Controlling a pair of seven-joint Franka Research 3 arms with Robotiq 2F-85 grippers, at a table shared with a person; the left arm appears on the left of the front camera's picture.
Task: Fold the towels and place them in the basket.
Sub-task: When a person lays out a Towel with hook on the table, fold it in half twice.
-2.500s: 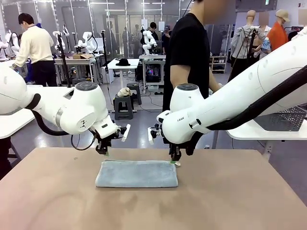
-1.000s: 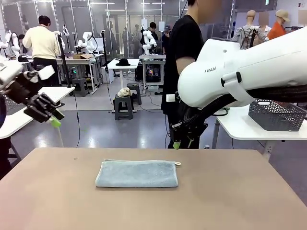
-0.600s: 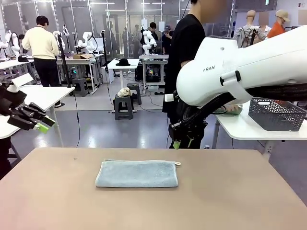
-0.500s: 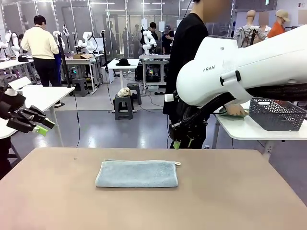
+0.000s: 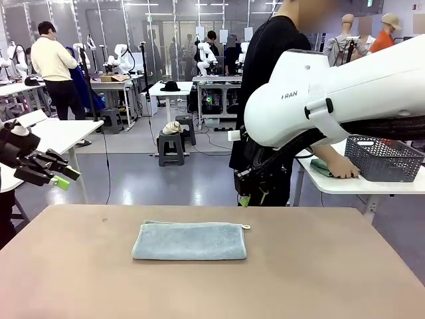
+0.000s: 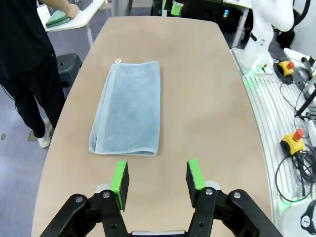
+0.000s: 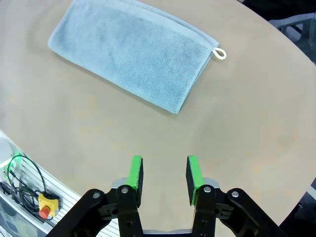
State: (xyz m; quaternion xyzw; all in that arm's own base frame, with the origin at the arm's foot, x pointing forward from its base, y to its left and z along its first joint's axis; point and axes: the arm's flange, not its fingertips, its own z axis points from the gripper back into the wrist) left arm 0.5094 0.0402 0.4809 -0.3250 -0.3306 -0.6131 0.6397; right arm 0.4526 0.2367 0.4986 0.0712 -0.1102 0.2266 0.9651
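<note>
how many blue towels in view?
1. The folded towel lies flat in the middle of the table. Any inside the basket on the side table could be hidden.

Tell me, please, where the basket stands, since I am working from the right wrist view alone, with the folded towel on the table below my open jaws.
Observer: The basket stands on a white side table off to the robot's right, not on the work table.
Operator: Thank you. Is anyone near it?
Observer: Yes, the person leans over that side table, one hand on a green cloth right beside the basket.
Operator: And where is the other arm?
Observer: The left gripper hangs in the air near the work table's left end, jaws open with nothing between them.
</note>
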